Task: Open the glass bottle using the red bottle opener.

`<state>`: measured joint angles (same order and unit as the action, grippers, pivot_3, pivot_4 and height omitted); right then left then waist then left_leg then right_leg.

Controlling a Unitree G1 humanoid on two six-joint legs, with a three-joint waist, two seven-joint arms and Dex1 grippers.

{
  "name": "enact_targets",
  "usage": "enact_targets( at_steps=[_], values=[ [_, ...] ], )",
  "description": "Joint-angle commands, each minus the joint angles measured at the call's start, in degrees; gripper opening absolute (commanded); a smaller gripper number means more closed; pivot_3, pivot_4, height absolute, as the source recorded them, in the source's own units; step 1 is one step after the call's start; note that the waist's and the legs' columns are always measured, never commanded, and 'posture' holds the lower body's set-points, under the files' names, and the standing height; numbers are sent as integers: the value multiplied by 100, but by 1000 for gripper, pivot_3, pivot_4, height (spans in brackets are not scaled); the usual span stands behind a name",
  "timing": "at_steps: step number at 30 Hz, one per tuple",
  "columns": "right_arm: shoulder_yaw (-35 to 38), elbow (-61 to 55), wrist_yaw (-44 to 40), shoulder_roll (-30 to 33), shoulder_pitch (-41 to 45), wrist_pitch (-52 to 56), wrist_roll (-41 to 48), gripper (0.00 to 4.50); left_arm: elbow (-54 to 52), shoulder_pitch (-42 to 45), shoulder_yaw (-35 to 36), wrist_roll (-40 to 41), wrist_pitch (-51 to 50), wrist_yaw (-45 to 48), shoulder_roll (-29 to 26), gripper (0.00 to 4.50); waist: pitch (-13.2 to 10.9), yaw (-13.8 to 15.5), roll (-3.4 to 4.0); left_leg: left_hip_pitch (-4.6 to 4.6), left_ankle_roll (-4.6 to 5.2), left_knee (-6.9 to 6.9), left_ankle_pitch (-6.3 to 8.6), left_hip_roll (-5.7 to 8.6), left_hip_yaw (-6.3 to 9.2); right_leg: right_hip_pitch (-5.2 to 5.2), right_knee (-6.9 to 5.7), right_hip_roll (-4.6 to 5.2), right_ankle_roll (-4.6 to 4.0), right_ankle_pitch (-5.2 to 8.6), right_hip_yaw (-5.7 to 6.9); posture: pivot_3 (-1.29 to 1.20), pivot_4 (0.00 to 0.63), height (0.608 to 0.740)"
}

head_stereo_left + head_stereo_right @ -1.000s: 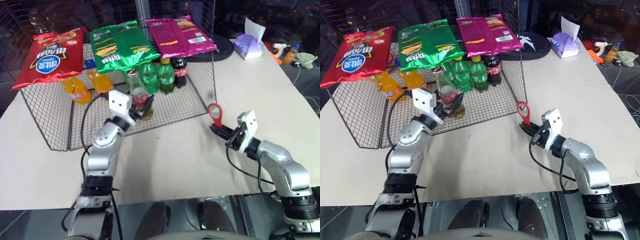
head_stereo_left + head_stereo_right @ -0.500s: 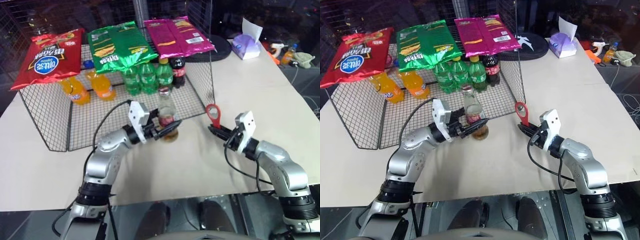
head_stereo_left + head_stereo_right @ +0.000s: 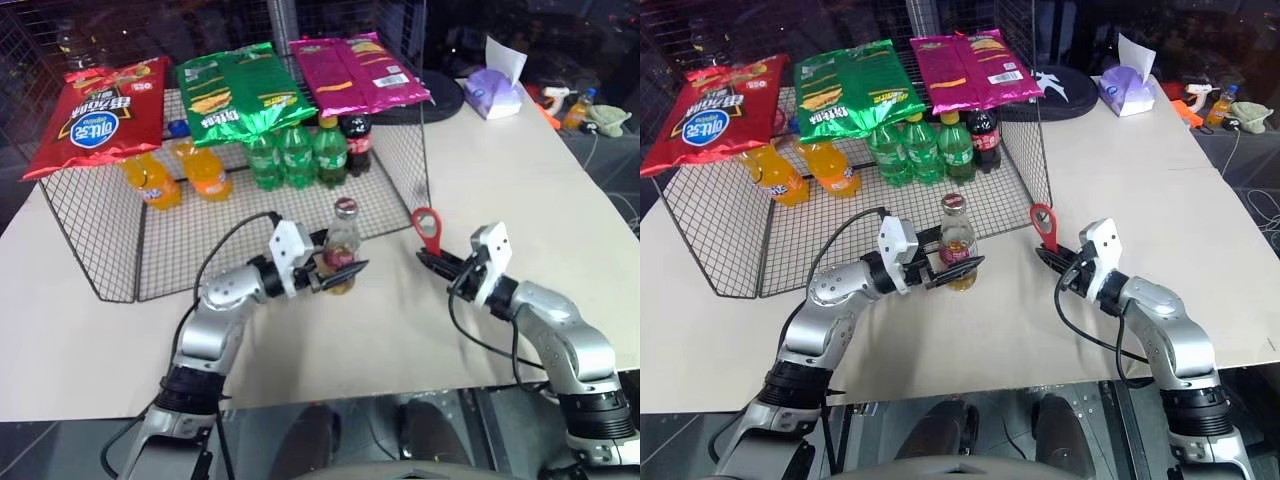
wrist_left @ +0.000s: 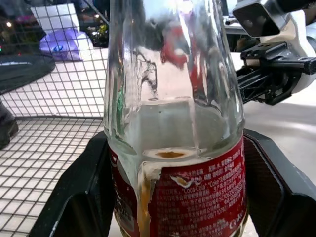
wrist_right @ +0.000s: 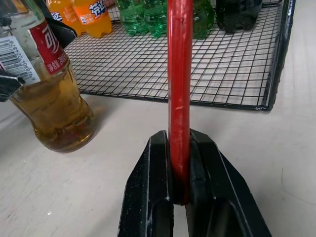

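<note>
The right tool [image 5: 180,197] is clamped on the red bottle opener [image 5: 179,74], which stands upright, edge-on. Beside the opener, the glass bottle [image 5: 47,106] stands on the desk [image 5: 276,163], holding pale yellow liquid. Beyond the opener lies a wire rack [image 5: 232,69] carrying orange soda bottles [image 5: 84,15] and green bottles [image 5: 143,15].

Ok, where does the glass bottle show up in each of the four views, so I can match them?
Left eye view: glass bottle just right of centre, at the wire rack's front edge, in the left claw.
Right eye view: same spot, centre.
Left wrist view: up close, centre.
Right wrist view: far left.
Shared landmark: the wire rack.
</note>
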<state>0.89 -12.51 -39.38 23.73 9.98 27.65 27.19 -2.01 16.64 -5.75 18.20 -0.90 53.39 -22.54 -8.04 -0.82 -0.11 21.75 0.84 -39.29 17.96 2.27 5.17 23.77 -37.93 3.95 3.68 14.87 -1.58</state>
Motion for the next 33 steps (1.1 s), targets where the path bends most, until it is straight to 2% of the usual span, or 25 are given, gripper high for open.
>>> enact_targets(
  at_steps=[1, 3, 5, 15, 31, 32, 33],
  values=[
    [68, -113, -2, -19, 86, -138, 22, 0, -47, -25, 135, 70, 292, -93, 115, 2777, 0, 3, 0, 0, 0, 0, 0, 0, 0, 0, 0, 0, 0, 0, 0, 0, 150, 740],
    [65, -114, -5, -16, 88, -146, 19, 0, -52, -45, 226, 172, 346, -123, 193, 3784, 0, 6, 0, 0, 0, -2, 0, 0, 0, 0, -1, 1, 0, 0, 0, 0, 150, 740],
    [66, -122, -5, -15, 84, -147, 23, 0, -65, -57, 269, 154, 418, -159, 230, 4430, 0, 4, 0, 0, 0, -2, 0, 0, 1, 0, -1, 1, 0, 0, 0, 0, 150, 740],
    [56, -67, -17, -20, 66, -186, -10, 0, -762, -147, 478, 625, 113, -412, 306, 4430, 0, 2, 0, -1, 0, -2, 0, -1, 0, 0, -2, 1, 0, 0, -1, 0, 150, 740],
    [15, 25, -116, 2, 160, -215, -58, 0, -1337, -444, 589, 1253, -559, -212, -21, 4430, 0, 3, 0, -2, 0, -1, 0, -1, -1, -1, -2, -1, 0, 0, -2, 0, 150, 740],
    [9, 19, -118, 1, 171, -214, -62, 0, -1343, -454, 594, 1257, -570, -205, -30, 3894, 0, 2, 0, -2, 0, -2, 0, -1, -1, -2, -2, -1, 0, 0, -2, 0, 150, 740],
    [5, 11, -116, -4, 190, -210, -63, 0, -1346, -457, 600, 1257, -580, -206, -32, 3543, 0, 0, 0, -2, 0, -2, 0, -1, -1, -2, -2, 0, 0, 0, -2, 0, 150, 740]
  ],
)
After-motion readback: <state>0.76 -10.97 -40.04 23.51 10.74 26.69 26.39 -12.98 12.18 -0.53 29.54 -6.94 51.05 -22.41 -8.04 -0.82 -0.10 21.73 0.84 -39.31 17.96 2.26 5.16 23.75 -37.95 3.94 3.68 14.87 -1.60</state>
